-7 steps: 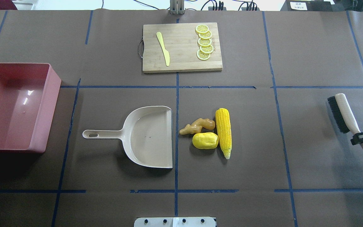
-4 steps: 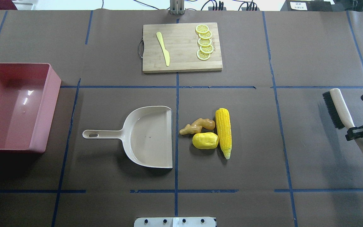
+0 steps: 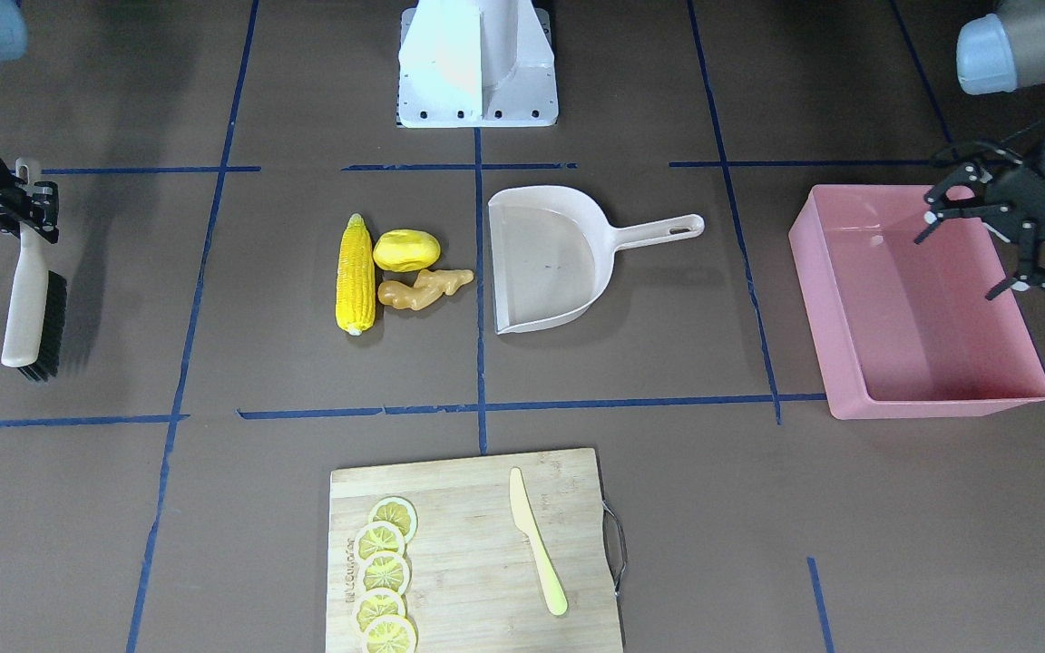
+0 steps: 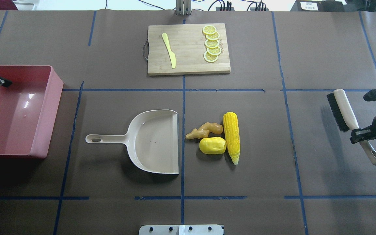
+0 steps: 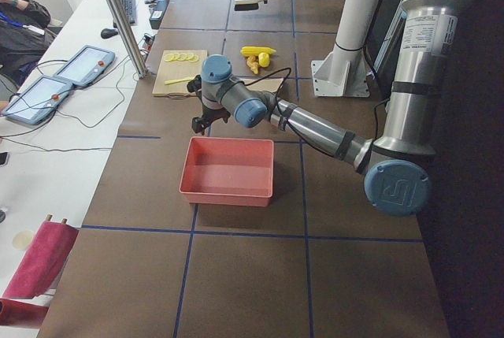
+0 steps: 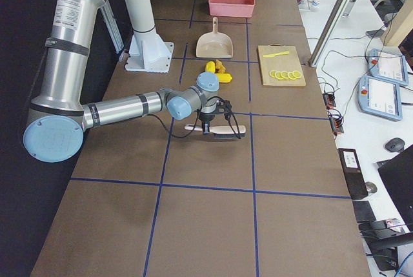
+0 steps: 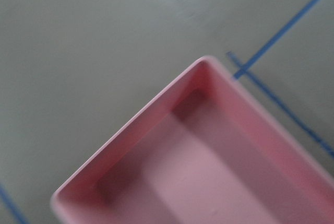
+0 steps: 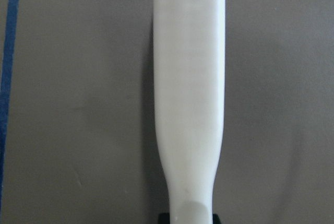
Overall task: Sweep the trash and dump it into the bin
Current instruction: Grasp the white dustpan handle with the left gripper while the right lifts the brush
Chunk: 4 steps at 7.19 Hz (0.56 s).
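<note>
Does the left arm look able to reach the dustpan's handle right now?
Probably yes: the left gripper hangs open over the bin, the dustpan handle points that way, nothing lying between them.

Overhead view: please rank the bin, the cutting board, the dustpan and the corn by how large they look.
Largest to smallest:
1. bin
2. cutting board
3. dustpan, handle included, somewhat smaller than the board
4. corn
</note>
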Each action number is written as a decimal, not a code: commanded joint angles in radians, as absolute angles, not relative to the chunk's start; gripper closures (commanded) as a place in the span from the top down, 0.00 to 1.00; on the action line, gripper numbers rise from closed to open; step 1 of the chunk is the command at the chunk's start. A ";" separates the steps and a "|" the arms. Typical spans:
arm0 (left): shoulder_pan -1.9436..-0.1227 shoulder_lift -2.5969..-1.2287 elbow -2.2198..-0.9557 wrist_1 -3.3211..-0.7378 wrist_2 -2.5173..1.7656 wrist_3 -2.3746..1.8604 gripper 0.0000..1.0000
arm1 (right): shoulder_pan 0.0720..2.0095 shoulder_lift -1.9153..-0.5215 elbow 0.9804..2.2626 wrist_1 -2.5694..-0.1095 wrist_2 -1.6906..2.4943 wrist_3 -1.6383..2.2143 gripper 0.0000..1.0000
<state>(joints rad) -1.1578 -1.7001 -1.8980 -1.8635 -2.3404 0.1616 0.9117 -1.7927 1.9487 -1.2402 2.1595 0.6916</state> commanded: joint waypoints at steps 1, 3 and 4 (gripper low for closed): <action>-1.041 -1.776 -1.937 -1.859 -2.323 0.164 1.00 | 0.904 -1.802 1.944 -1.235 2.158 0.695 0.00; -0.883 -1.789 -1.980 -1.855 -2.233 0.167 1.00 | 0.888 -1.801 1.942 -1.232 2.155 0.745 0.00; -0.820 -1.796 -1.991 -1.853 -2.158 0.169 1.00 | 0.885 -1.801 1.942 -1.230 2.155 0.746 0.00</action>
<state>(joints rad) -0.9022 -1.7860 -1.9724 -1.8557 -2.2391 0.1673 0.8912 -1.8009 1.9426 -1.2320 2.1563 0.7349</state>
